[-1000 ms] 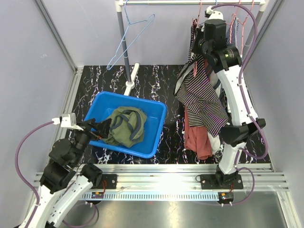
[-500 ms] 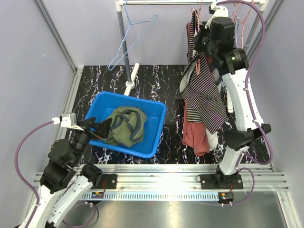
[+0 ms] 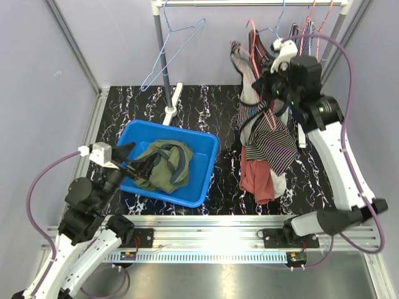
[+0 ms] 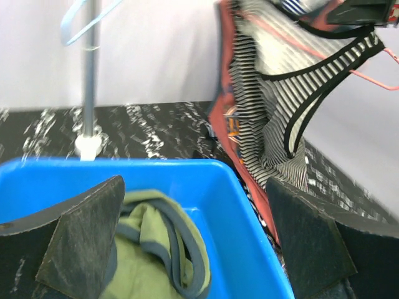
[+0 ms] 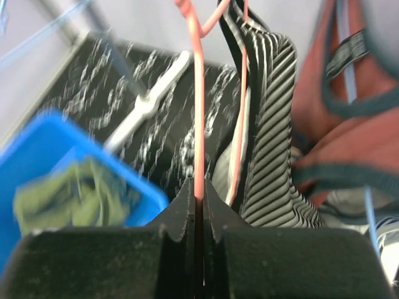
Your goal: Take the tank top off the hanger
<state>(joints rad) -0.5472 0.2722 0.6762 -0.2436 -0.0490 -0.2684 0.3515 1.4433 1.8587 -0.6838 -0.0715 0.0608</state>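
Note:
The black-and-white striped tank top (image 3: pixel 269 134) hangs on a pink wire hanger (image 3: pixel 250 30), held in the air below the rail. My right gripper (image 3: pixel 272 78) is shut on the hanger's wire (image 5: pixel 199 112), which passes up between the closed fingers (image 5: pixel 198 187). The striped top (image 5: pixel 274 118) hangs just right of the wire. My left gripper (image 3: pixel 133 159) is open and empty over the blue bin, well left of the top. In the left wrist view the top (image 4: pixel 274 81) shows far off at the upper right, beyond the open gripper (image 4: pixel 194 187).
A blue bin (image 3: pixel 209 163) holds a green garment (image 3: pixel 165 165). A red garment (image 3: pixel 255 177) hangs under the striped top. A rack pole (image 3: pixel 163 56) stands at the back with an empty blue hanger (image 3: pixel 177 43). More hangers (image 3: pixel 312 18) hang on the rail at the top right.
My right arm has come away from the rail with the pink hanger and striped top. My left gripper has risen a little over the bin.

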